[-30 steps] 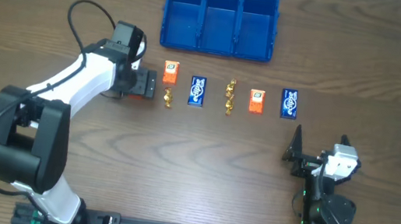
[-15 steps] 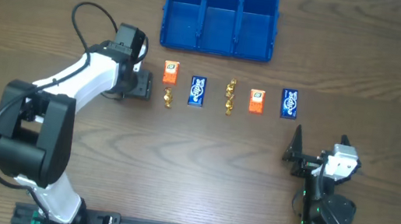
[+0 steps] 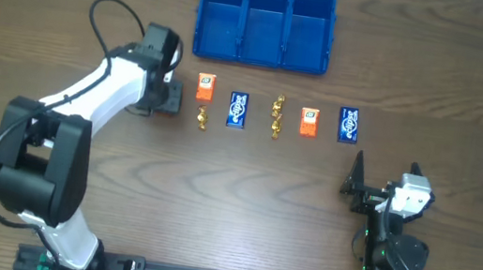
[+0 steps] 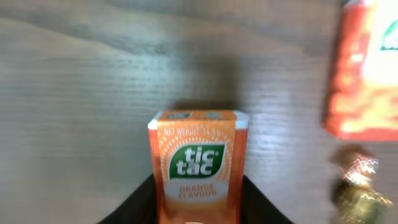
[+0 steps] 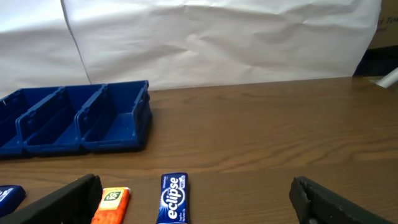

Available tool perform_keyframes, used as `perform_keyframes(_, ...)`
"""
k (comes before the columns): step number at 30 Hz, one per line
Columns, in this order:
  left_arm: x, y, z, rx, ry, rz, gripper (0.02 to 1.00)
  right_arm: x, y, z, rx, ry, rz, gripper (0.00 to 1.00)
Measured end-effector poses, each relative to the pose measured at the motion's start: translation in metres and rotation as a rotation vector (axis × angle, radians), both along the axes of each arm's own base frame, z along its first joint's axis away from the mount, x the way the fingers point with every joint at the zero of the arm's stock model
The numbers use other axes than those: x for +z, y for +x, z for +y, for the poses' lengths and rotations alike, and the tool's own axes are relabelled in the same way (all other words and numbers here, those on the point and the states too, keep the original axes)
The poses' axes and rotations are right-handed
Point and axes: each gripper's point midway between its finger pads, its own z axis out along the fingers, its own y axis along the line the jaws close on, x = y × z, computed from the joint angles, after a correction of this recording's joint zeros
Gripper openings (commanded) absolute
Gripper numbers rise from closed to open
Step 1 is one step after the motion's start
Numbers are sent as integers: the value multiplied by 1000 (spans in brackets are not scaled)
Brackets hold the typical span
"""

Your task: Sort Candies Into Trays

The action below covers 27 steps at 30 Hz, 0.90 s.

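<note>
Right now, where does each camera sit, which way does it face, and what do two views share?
Top view: overhead, facing down; both arms, left gripper, right gripper.
Left wrist view: left wrist, facing the tabletop; own fingers clamp the held orange box.
Right wrist view: right wrist, facing across the tabletop to the blue tray; own open fingers.
Shared: top and right wrist views both show that tray.
</note>
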Motion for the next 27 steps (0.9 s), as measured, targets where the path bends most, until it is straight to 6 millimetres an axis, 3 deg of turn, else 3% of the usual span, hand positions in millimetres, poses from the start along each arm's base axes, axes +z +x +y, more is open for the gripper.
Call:
perform_keyframes(4, 44, 28, -16, 16, 16, -80, 305, 0, 0, 0, 0, 0, 0, 1000)
perform_keyframes(9, 143, 85, -56, -2, -29, -336, 308, 0, 0, 0, 1, 0, 0, 1000)
perform_keyframes(10, 180, 99, -66, -1, -55, -426, 308, 0, 0, 0, 1, 0, 0, 1000)
perform_keyframes(14, 229, 128, -72, 27, -65, -506, 305, 0, 0, 0, 0, 0, 0, 1000)
perform_keyframes(15, 231, 139, -73, 34, -58, -511, 305, 0, 0, 0, 1, 0, 0, 1000)
perform_keyframes(18, 211, 154, -77, 39, -36, -465, 312, 0, 0, 0, 0, 0, 0, 1000)
perform_keyframes(22, 162, 172, -85, 43, -18, -389, 312, 0, 0, 0, 1, 0, 0, 1000)
perform_keyframes(27, 103, 175, -89, 40, 3, -283, 321, 0, 0, 0, 1, 0, 0, 1000)
